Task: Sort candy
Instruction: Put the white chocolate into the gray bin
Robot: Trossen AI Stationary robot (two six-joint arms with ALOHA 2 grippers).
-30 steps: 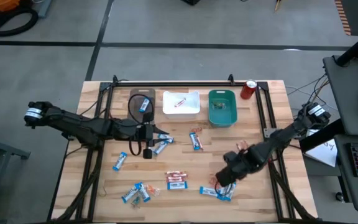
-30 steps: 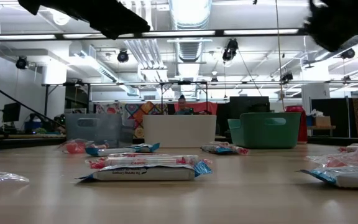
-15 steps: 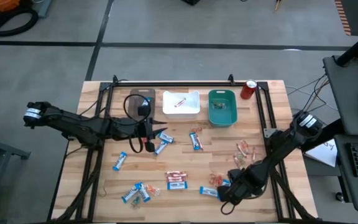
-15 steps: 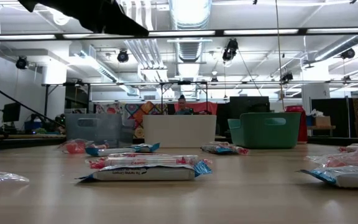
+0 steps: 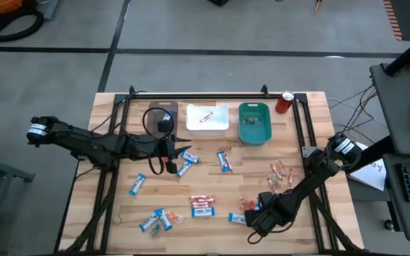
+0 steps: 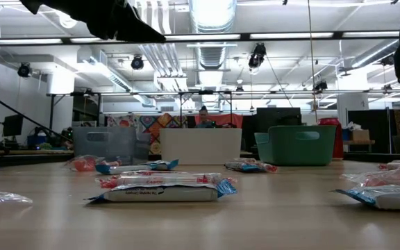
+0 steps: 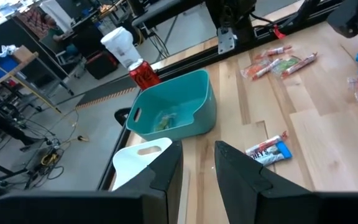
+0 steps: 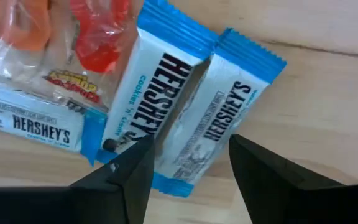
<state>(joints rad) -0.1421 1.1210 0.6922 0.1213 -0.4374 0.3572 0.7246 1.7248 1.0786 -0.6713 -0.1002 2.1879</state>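
Just beyond my right arm's dark fingers [image 8: 127,180] I see white bars [image 8: 213,127] with blue crimped ends and black lettering, beside a clear wrapper [image 8: 55,50] holding red and orange sweets, on pale wood [image 8: 328,93].

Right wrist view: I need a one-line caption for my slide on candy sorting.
Open right gripper hovers over two blue-and-white Hershey's bars lying on the wooden table.

Three bins [image 5: 207,118] are lined up along the far edge of the bench [image 5: 112,213], with a can [image 5: 284,102] just right of them. Candy [image 5: 202,205] is scattered across the middle and near part. The right tool [image 5: 253,222] is placed over bars [image 8: 185,124] at the near right; the left tool [image 5: 179,154] is positioned before the left bin.
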